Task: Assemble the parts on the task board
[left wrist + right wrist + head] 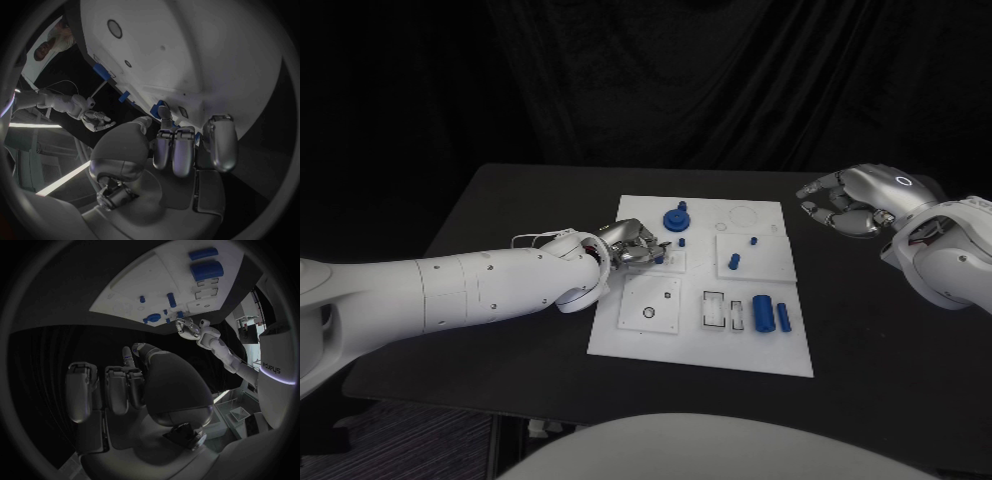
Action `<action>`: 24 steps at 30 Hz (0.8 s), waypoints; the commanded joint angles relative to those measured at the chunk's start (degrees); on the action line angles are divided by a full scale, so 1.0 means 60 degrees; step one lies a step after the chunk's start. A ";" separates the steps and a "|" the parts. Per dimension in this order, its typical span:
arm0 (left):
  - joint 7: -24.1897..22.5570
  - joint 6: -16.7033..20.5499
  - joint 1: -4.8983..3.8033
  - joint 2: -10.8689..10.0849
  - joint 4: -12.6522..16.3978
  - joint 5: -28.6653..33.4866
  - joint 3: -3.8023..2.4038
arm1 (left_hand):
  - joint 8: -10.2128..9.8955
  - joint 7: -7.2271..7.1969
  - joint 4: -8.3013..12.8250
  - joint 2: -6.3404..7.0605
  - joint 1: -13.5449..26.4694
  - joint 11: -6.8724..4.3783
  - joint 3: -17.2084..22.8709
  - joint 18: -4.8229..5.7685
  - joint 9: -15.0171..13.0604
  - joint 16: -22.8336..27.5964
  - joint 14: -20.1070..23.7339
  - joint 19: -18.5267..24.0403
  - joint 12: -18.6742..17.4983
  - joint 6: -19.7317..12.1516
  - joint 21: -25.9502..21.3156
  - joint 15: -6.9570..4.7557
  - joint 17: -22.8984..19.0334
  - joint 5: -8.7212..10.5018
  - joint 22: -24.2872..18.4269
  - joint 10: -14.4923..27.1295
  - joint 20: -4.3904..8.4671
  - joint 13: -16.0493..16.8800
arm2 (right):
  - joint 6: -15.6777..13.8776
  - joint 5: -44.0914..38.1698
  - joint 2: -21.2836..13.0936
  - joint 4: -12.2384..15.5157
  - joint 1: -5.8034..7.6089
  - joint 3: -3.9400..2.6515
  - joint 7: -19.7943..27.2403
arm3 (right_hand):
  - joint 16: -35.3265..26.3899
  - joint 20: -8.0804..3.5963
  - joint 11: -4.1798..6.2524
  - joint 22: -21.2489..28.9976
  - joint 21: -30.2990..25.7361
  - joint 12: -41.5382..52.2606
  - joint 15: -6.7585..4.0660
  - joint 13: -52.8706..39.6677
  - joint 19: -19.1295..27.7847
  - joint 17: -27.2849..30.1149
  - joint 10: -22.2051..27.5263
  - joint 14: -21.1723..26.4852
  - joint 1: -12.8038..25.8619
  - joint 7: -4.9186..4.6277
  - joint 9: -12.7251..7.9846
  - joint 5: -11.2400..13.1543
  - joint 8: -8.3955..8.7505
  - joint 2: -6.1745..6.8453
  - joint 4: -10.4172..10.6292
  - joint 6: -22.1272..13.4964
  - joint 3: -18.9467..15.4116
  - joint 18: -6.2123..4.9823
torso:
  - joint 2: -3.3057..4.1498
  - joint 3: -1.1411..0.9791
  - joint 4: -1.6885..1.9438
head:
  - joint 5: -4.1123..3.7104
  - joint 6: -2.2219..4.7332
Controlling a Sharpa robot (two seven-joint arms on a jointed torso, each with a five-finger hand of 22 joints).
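Note:
The white task board (625, 335) lies mid-table. My left hand (632, 243) sits over the board's left edge, fingers curled in, pinching a small blue part (159, 107) at the fingertips. On the board stand a round blue piece with a peg (676, 218), a short peg (734, 262), a thick blue cylinder (763, 312) and a thin bar (783, 318). My right hand (848, 210) hovers off the board's far right corner, fingers curled in with nothing in them. In the right wrist view the board (131, 290) and the left hand (197, 331) lie beyond my own right hand (137, 385).
The black table (502, 215) reaches past the board on all sides. Rectangular slots (715, 308) and a round hole (649, 313) mark the board's near half. The left forearm (459, 290) lies across the table's left side.

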State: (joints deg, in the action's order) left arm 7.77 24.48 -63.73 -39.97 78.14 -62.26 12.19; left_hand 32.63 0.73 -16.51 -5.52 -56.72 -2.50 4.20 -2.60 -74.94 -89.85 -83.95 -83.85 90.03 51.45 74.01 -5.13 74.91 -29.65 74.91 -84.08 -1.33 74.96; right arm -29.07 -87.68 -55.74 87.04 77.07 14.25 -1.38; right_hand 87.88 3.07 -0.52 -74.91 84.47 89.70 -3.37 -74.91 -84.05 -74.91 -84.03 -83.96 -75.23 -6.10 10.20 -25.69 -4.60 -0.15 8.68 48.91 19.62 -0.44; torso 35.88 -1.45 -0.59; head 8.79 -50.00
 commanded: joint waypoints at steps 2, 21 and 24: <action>-0.0231 -0.0091 0.0016 0.0003 0.0004 0.0060 -0.0004 | 0.0078 -0.0009 0.0026 0.0187 -0.0404 -0.0086 0.0229 -0.0127 -0.0257 -0.0025 -0.1009 -0.0138 -0.0005 -0.0161 -0.0011 -0.0076 0.2515 -0.0259 0.1777 -0.0987 0.0075 0.2507 | -0.0009 -0.0017 -0.0009 0.0000 -0.0025 -0.0007 -0.0176 | -0.0063 0.0002 0.0006 -0.2166 -0.0063 0.0051 0.0022 -0.2515 -0.0482 -0.1897 -0.0995 -0.0855 0.0025 -0.0021 -0.0015 -0.0059 0.0058 0.0041 0.0013 0.0072 0.0060 -0.0189 | 0.0006 -0.0001 0.0001 | 0.0002 0.0001; 0.0217 -0.0524 0.0023 0.0022 -0.0021 0.0060 -0.0004 | 0.0118 0.0021 0.0003 0.0599 -0.0838 -0.0068 0.0389 -0.0129 -0.0207 -0.0025 -0.1009 -0.0126 -0.0005 -0.0236 -0.0026 -0.0066 0.2515 0.0529 0.1771 -0.0987 0.0074 0.2507 | 0.0009 -0.0017 -0.0020 0.0006 -0.0028 -0.0007 -0.0185 | -0.0063 0.0003 0.0004 -0.2164 -0.0067 0.0051 0.0022 -0.2515 -0.0480 -0.1897 -0.0995 -0.0855 0.0030 -0.0024 -0.0017 -0.0056 0.0060 0.0054 0.0007 0.0072 0.0059 -0.0190 | 0.0004 -0.0001 0.0002 | 0.0003 0.0001; 0.0281 -0.0570 0.0025 0.0028 -0.0026 0.0060 -0.0004 | 0.0114 0.0025 -0.0006 0.0587 -0.0824 -0.0064 0.0386 -0.0124 -0.0203 -0.0025 -0.1009 -0.0134 -0.0005 -0.0231 -0.0003 -0.0064 0.2515 0.0627 0.1777 -0.0987 0.0071 0.2507 | 0.0016 -0.0017 -0.0020 0.0007 -0.0029 -0.0007 -0.0186 | -0.0063 0.0003 0.0004 -0.2164 -0.0067 0.0051 0.0022 -0.2515 -0.0480 -0.1897 -0.0995 -0.0855 0.0030 -0.0024 -0.0017 -0.0056 0.0060 0.0054 0.0007 0.0072 0.0059 -0.0190 | 0.0006 0.0001 -0.0001 | 0.0014 0.0001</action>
State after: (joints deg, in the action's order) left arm 8.61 22.59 -63.72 -39.90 78.01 -62.17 12.08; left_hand 32.94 0.82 -16.36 -2.22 -61.44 -2.66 6.52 -2.60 -74.93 -89.85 -83.95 -84.06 90.03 50.35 74.01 -5.12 74.91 -26.09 74.91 -83.92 -1.13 74.96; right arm -29.03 -87.67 -55.78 87.04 77.04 14.25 -1.46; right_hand 87.88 3.07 -0.52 -74.91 84.24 89.70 -3.37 -74.91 -84.05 -74.91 -84.03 -83.95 -75.23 -6.10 10.17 -25.69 -4.60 -0.15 8.68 48.91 19.61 -0.45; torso 35.90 -1.46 -0.59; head 8.82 -50.00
